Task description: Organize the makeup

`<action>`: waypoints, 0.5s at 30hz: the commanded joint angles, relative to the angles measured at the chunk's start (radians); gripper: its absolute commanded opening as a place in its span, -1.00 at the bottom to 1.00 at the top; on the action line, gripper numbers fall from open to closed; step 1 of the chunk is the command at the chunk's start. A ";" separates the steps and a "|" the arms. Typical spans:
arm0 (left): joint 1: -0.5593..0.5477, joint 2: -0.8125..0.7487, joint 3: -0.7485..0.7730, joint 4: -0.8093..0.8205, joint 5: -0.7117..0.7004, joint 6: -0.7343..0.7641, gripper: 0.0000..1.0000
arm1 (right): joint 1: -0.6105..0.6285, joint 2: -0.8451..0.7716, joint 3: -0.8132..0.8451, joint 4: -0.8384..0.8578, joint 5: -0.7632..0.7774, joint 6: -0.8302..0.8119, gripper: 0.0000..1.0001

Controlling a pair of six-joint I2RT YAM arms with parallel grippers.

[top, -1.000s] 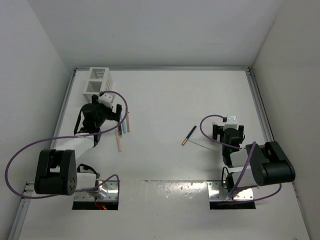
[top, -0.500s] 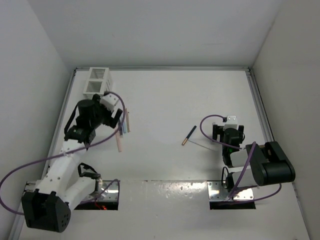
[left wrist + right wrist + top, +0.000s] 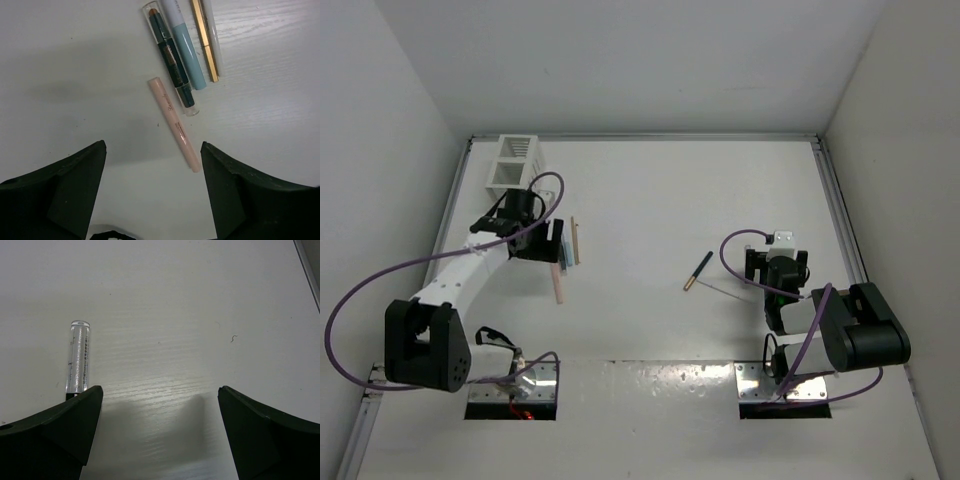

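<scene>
— So, where's the makeup?
— Upper middle of the left wrist view. A pink stick (image 3: 175,125) slants down toward the left gripper (image 3: 152,152), whose jaws stand apart, holding nothing. A black stick (image 3: 171,57), blue stick (image 3: 186,47) and gold stick (image 3: 205,40) lie side by side just above.
— The right gripper (image 3: 160,395)?
— Spread wide, empty. A silvery stick (image 3: 79,357) lies on the tabletop (image 3: 200,315) by its frame-left finger.

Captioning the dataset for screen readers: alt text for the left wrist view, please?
A pale pink stick, a copper-tipped dark stick, a pale blue stick and a thin gold stick lie close together on the white table. The open left gripper hovers over them, empty.
</scene>
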 commanded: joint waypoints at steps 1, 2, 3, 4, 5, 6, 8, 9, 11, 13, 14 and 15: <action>-0.011 0.070 0.062 -0.047 -0.114 -0.113 0.61 | 0.003 -0.002 -0.066 0.026 0.009 0.006 0.98; -0.011 0.094 0.071 -0.065 -0.130 -0.124 0.54 | 0.003 -0.004 -0.069 0.026 0.008 0.006 0.98; -0.021 0.119 0.094 -0.106 -0.130 -0.124 0.50 | 0.003 -0.004 -0.069 0.027 0.009 0.006 0.98; -0.022 0.142 0.103 -0.123 -0.130 -0.124 0.45 | 0.004 -0.004 -0.070 0.026 0.008 0.009 0.98; -0.022 0.159 0.112 -0.134 -0.130 -0.124 0.32 | 0.001 -0.011 -0.067 0.027 0.005 0.006 0.98; -0.022 0.168 0.123 -0.134 -0.119 -0.124 0.25 | 0.003 -0.004 -0.067 0.027 0.005 0.006 0.98; -0.032 0.168 0.123 -0.145 -0.107 -0.124 0.21 | 0.003 -0.005 -0.067 0.026 0.008 0.008 0.98; -0.032 0.168 0.132 -0.145 -0.098 -0.124 0.21 | 0.001 -0.002 -0.069 0.024 0.006 0.006 0.98; -0.042 0.194 0.132 -0.154 -0.030 -0.124 0.21 | 0.004 -0.004 -0.067 0.026 0.006 0.006 0.98; -0.051 0.246 0.132 -0.163 0.036 -0.142 0.21 | 0.001 -0.005 -0.070 0.027 0.006 0.008 0.98; -0.060 0.263 0.122 -0.163 0.036 -0.142 0.21 | 0.004 -0.004 -0.070 0.026 0.011 0.006 0.98; -0.060 0.275 0.121 -0.153 0.036 -0.142 0.21 | 0.003 -0.004 -0.067 0.027 0.006 0.005 0.98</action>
